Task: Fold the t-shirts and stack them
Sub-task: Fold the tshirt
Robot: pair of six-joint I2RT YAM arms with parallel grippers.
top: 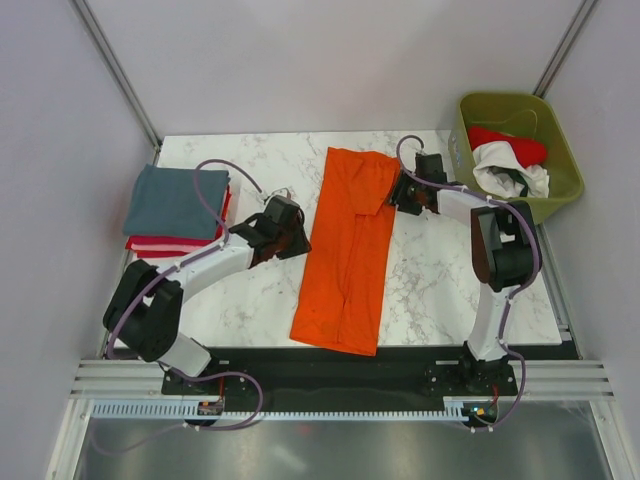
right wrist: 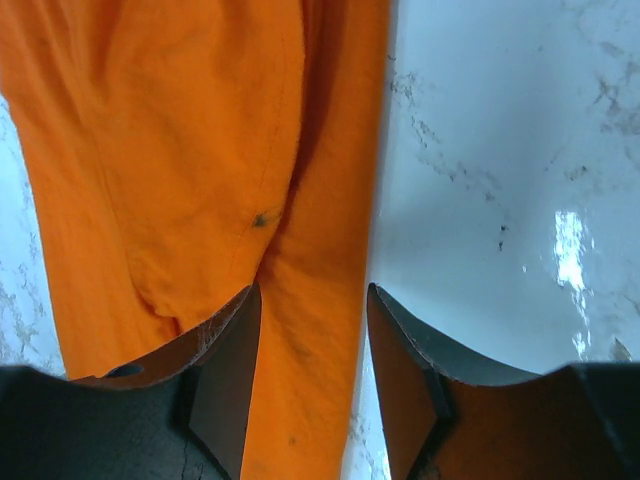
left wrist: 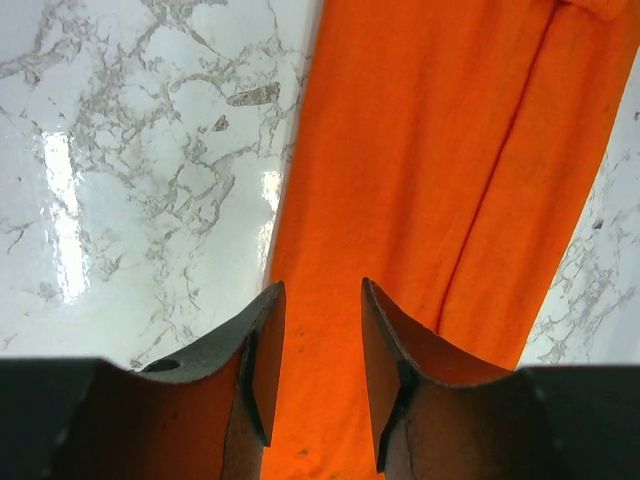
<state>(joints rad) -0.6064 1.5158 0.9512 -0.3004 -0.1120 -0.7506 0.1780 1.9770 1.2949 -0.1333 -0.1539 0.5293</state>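
Broadly, the white marble surface (top: 440,290) fills the middle of the top view. The orange t-shirt (top: 345,250) lies on it as a long strip folded lengthwise, running from the far side to the near edge, with its near end leaning a little to the left. The left arm (top: 200,262) reaches in from the left toward the strip's middle, and the right arm (top: 500,250) bends in from the right toward its far part. The olive-green bin (top: 565,180) stands at the far right corner and holds a red t-shirt (top: 512,145), with a crumpled white t-shirt (top: 505,178) bearing dark print in front of it. At the far left a stack sits on the surface: a grey-blue t-shirt (top: 175,200) folded on top of red t-shirts (top: 160,243). The left fingers (left wrist: 262,345) stand apart with nothing between them, over the strip's left edge. Orange cloth and a lengthwise crease show beyond the gap. The right fingers (right wrist: 232,365) are likewise spread and hold nothing. They are poised above the strip's right edge, 1 over the cloth and 1 over bare marble.
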